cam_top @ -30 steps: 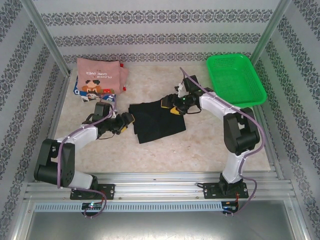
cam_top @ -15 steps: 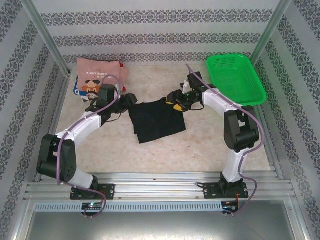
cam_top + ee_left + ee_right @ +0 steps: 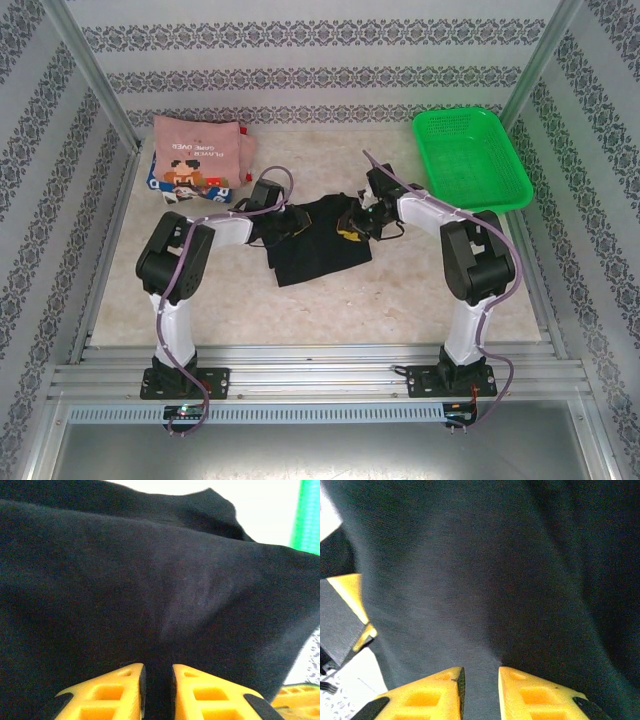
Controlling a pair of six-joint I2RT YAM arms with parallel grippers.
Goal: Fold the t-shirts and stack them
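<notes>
Left wrist shows the left gripper [image 3: 158,674] nipped nearly closed on the black t-shirt [image 3: 150,580], the right gripper [image 3: 481,676] likewise.

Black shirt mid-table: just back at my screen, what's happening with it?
Both arms are on the large black cloth t-shirt mid-table. The left gripper and the right gripper each pinch its cloth between yellow fingers near its far edge. The dusty-pink printed t-shirt lies folded on the blue-and-white one in the far left corner. The green plastic mesh basket sits far right.
</notes>
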